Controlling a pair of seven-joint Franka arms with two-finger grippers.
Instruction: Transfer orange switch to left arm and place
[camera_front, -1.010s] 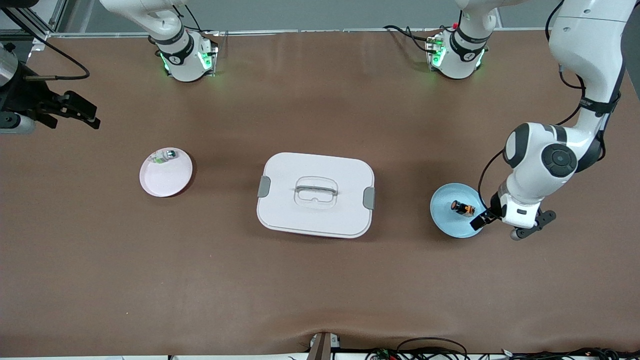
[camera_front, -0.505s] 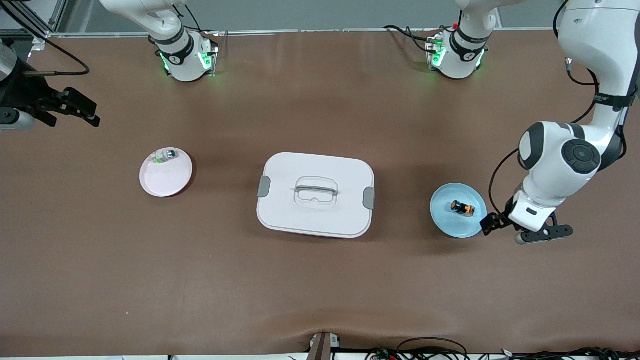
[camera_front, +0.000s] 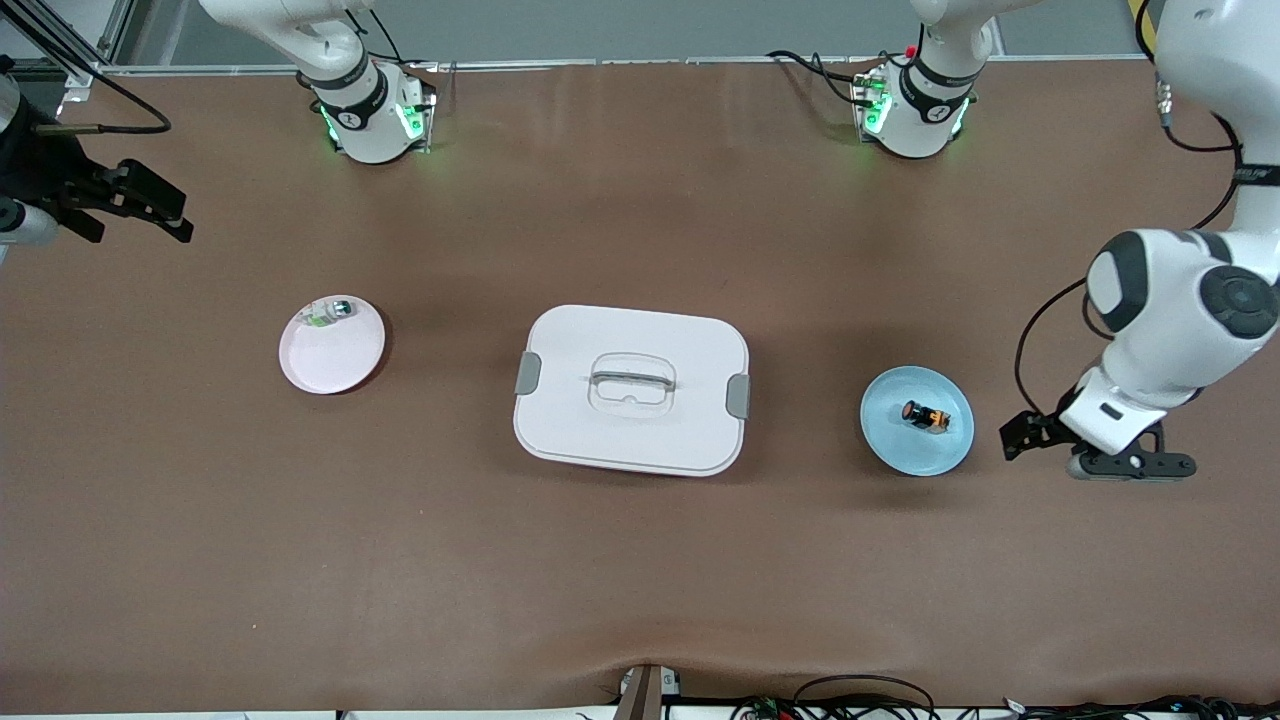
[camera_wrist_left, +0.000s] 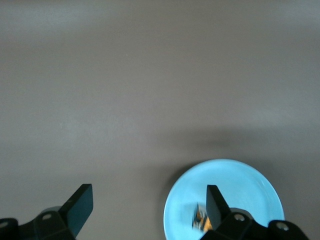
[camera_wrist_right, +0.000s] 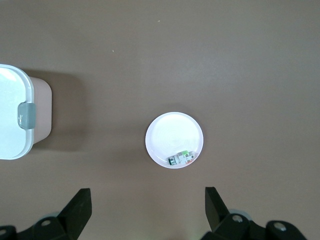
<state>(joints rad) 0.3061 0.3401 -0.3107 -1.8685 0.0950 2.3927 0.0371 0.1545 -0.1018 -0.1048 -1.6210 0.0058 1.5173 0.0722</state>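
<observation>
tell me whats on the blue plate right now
The orange switch lies alone on the blue plate, near its middle. Its underside and the patch of plate beneath it are covered. Neither gripper touches it.

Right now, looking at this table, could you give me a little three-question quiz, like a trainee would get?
1. True or false: the orange switch lies on the blue plate.
2. Which stands between the two plates? A) the white box B) a mug C) a drawer
3. Fill in: the small clear-and-green piece lies on the ____ plate.

Key:
1. True. The left gripper is open and empty over the bare table beside that plate, toward the left arm's end.
2. A.
3. Pink. The right gripper, open and empty, hangs over the table at the right arm's end.
</observation>
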